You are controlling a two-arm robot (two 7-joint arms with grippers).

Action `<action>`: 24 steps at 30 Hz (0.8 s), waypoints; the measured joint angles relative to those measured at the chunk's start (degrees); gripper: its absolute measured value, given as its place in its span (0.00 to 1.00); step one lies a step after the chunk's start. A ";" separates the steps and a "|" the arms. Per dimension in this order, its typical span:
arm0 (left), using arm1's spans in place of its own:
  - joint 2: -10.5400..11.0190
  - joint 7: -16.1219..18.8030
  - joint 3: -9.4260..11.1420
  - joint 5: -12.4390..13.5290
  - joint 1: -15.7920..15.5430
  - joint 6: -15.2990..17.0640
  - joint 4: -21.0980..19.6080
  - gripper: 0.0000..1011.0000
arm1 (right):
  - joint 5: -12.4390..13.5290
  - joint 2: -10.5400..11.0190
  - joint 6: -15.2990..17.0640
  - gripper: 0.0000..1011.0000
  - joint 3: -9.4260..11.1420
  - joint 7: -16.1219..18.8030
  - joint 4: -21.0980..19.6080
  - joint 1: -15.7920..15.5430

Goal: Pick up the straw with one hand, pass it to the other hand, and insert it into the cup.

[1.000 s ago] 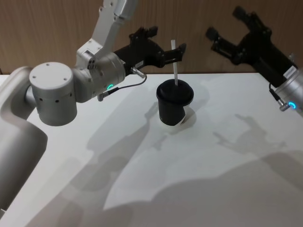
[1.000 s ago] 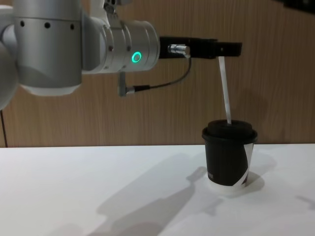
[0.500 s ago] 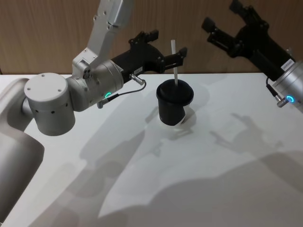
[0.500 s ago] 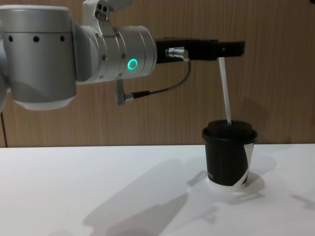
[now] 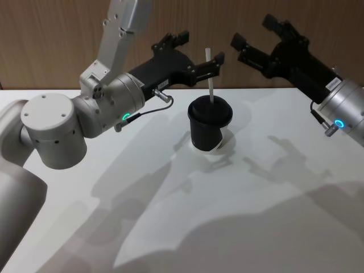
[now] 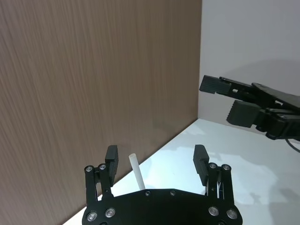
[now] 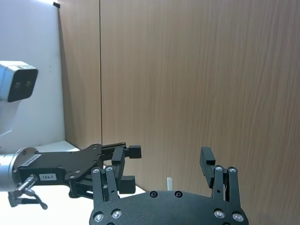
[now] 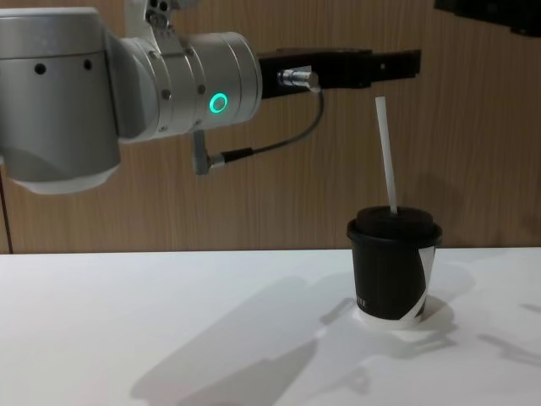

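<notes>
Chest view: the straw [image 8: 386,152] stands in the lidded cup [image 8: 393,266] — left claw [image 8: 397,63] spread open above, right claw [image 5: 254,38] open too.

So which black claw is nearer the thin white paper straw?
The left claw, just above the thin white paper straw standing in the black lidded cup; the right claw is open off to the side.

Cup [image 5: 209,128] stood on the counter [image 5: 256,216], approx. mid-width, near the back wall [image 5: 57,40]. Straw [image 5: 210,73] stood in the cup lid, top leaning slightly left. Left gripper [image 5: 200,50] hung above & just in front of the straw top, fingers spread, clear of it. Right gripper [image 5: 253,38] was up high, right of the cup, well apart.
</notes>
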 joint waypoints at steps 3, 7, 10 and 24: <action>0.17 0.26 -0.06 -0.07 0.25 -0.03 -0.47 0.99 | 0.20 -0.35 0.27 0.99 -0.17 -0.67 0.22 0.26; 0.35 0.46 -0.12 -0.13 0.47 -0.05 -0.92 0.99 | 0.42 -0.67 0.50 0.99 -0.32 -1.31 0.47 0.55; 0.46 0.60 -0.16 -0.17 0.61 -0.06 -1.22 0.99 | 0.53 -0.86 0.62 0.99 -0.41 -1.70 0.62 0.72; 0.73 0.93 -0.25 -0.26 0.95 -0.13 -1.91 0.99 | 0.79 -1.32 0.96 0.99 -0.67 -2.63 0.97 1.15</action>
